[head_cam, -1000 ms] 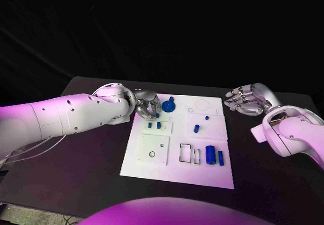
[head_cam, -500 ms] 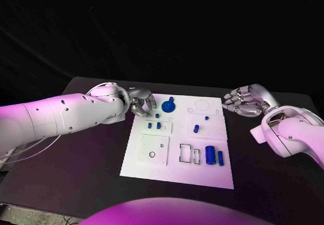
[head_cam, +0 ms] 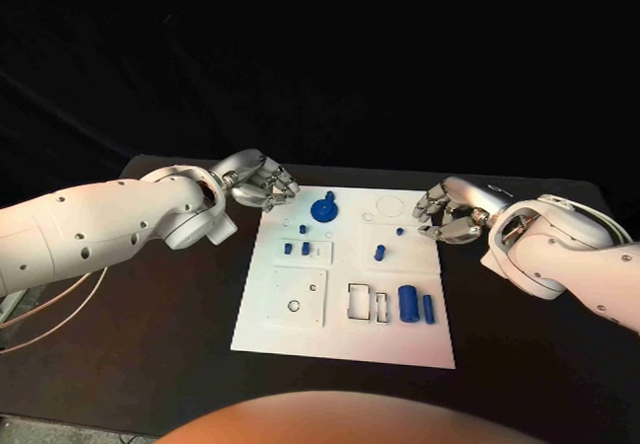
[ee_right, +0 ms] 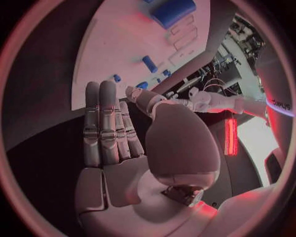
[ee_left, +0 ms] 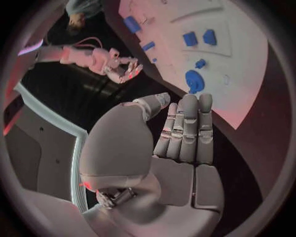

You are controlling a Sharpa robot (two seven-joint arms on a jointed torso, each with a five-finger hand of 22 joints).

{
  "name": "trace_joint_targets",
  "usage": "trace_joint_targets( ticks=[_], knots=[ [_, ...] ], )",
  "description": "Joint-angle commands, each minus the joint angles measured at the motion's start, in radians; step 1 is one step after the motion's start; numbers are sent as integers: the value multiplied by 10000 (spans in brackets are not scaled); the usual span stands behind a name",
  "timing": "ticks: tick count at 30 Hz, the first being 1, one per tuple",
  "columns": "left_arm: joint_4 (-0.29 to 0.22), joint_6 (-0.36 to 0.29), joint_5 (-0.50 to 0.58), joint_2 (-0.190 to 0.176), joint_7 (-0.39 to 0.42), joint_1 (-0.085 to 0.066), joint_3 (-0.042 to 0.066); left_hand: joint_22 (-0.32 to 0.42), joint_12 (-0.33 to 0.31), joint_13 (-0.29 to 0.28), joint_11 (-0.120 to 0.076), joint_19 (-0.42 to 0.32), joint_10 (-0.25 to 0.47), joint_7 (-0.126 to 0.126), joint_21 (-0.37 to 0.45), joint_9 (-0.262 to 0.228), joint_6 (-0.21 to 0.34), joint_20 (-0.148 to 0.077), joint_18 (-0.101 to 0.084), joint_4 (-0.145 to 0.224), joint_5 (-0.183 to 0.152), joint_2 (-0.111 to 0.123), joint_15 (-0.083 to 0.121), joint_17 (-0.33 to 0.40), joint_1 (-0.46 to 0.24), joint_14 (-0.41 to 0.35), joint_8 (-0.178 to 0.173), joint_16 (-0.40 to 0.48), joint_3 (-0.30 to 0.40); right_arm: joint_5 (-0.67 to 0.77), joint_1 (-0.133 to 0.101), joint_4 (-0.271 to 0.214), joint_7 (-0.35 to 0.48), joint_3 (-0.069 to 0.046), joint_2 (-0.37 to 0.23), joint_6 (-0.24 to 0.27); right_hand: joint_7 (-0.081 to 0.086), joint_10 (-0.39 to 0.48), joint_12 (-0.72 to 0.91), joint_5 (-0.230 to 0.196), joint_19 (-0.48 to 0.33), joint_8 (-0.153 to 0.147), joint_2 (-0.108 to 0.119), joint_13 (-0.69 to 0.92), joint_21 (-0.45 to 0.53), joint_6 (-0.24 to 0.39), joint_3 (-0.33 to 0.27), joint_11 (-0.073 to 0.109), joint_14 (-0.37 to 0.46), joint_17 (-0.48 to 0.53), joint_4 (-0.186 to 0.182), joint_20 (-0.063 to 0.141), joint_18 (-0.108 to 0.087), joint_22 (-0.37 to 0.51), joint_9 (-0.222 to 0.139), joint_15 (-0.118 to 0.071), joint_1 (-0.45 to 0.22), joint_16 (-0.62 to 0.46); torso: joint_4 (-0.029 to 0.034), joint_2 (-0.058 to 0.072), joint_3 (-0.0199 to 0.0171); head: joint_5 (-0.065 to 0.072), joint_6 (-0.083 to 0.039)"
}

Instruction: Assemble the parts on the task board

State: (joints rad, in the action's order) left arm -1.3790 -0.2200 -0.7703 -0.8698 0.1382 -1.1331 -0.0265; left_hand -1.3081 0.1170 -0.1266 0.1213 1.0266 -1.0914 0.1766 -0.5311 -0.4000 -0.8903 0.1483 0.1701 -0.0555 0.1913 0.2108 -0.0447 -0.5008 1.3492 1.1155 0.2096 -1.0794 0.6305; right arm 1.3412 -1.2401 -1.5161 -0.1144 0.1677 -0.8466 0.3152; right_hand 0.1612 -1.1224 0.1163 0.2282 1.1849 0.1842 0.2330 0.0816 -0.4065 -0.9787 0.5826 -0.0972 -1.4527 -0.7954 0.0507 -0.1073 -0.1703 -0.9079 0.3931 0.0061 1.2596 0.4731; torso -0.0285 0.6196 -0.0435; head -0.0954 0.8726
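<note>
Left hand [head_cam: 261,180] and right hand [head_cam: 450,210] hang empty, fingers loosely apart, flanking the task board's [head_cam: 347,337] far end; between them, the round blue part [head_cam: 406,304] lies on the board.

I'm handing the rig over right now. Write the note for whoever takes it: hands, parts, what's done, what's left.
Left hand: holds nothing, at the far left corner of the task board.
Right hand: holds nothing, at the board's far right edge.
Parts, all on the board: round blue part at the far end, small blue pieces left of centre, two small pieces right of centre, two blue cylinders beside the rectangular slots.
Done: cannot tell what is seated.
Left: slots look unfilled; assembly remains.
</note>
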Motion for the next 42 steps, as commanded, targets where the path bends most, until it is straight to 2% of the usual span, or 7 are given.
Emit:
trace_joint_targets(
  ticks=[1, 7, 11, 15, 22, 37, 42],
  knots=[
    [-235, -8, 4865, -167, 1119, -2, 16, 88, 50, -18, -13, -112, -103, -1, 242, 9, -11, 23, 104, -206, -173, 54, -14, 91, -343, -131, 88, 124, -193, 1986, -2, 149, -383, -4, 183, -867, -41, 43, -405, -245, 457, -34, 87, -20, -1363, -20, 43, -16, -461, -1466, -148, 12, 41, -1022, -34, -8, -174, 2293, -19, 15, 9, 190, 0],
    [-572, 489, 6739, -411, 1620, 4, 19, 444, 102, -74, -48, 10, -151, -16, 720, 19, 103, 40, 113, -479, -564, 146, -5, 202, -783, -149, 147, 215, -905, 2612, 15, 556, -479, -4, 622, -872, -56, 156, -504, -370, 1480, -48, 107, 29, -4799, 39, -68, -18, -686, -3720, -240, -18, 506, -3242, -46, 35, -66, 5945, 23, 17, 24, 384, -20],
    [-629, 618, 7057, -387, 1736, 4, 19, 522, 114, -91, -52, 54, -150, -17, 820, 21, 96, 39, 112, -534, -609, 159, -4, 227, -829, -151, 172, 240, -1063, 2831, 32, 759, -550, -4, 878, -828, -54, 168, -500, -374, 1811, -16, 114, 54, -6006, 9, -49, -26, -726, -4361, -269, -42, 680, -4008, -28, 56, -14, 7050, 13, 12, 1, 426, -28],
    [-734, 665, 7228, -365, 1865, 4, 19, 565, 130, -105, -58, 88, -163, -18, 872, 25, 104, 36, 113, -572, -639, 159, 1, 237, -855, -135, 179, 242, -1153, 2919, 75, 950, -572, -4, 1096, -821, -53, 156, -499, -377, 1930, -1, 103, 66, -6423, -11, -5, -30, -735, -4541, -284, -53, 741, -4265, -20, 65, 1, 7381, -5, 27, 16, 455, -85],
    [-965, 660, 7421, -365, 2028, 4, 19, 592, 141, -115, -64, 116, -171, -22, 904, 29, 111, 33, 114, -594, -661, 158, 5, 243, -864, -123, 183, 241, -1213, 2969, 228, 1227, -505, -5, 1452, -852, -15, 72, -479, -226, 2003, 88, 63, 95, -6798, -171, 181, -52, -706, -4617, -295, -78, 788, -4541, 23, 89, 36, 7675, 25, 31, -11, 493, -79],
    [-1114, 770, 7461, -388, 1985, 4, 20, 671, 144, -134, -58, 171, -139, -15, 1010, 43, 142, 30, 109, -633, -697, 130, 2, 267, -848, -139, 188, 266, -1357, 2899, 498, 1687, -406, -5, 1849, -1030, -69, -241, -440, -154, 2238, 187, 25, 147, -7581, -294, 570, 0, -714, -4780, -283, -65, 906, -4995, 114, 67, 20, 8103, 7, 16, 4, 446, -81],
    [-1118, 897, 7452, -397, 1909, 3, 20, 746, 125, -148, -43, 216, -59, -9, 1124, 61, 168, 33, 103, -624, -450, 26, -9, 291, -714, -176, 195, 292, -1410, 2925, 549, 1815, -457, -6, 1918, -1006, -62, -219, -472, -174, 2174, 190, 56, 143, -7469, -283, 605, -10, -691, -4714, -284, -64, 882, -4973, 131, 74, -15, 8079, 13, 16, 2, 475, -84]
  ],
)
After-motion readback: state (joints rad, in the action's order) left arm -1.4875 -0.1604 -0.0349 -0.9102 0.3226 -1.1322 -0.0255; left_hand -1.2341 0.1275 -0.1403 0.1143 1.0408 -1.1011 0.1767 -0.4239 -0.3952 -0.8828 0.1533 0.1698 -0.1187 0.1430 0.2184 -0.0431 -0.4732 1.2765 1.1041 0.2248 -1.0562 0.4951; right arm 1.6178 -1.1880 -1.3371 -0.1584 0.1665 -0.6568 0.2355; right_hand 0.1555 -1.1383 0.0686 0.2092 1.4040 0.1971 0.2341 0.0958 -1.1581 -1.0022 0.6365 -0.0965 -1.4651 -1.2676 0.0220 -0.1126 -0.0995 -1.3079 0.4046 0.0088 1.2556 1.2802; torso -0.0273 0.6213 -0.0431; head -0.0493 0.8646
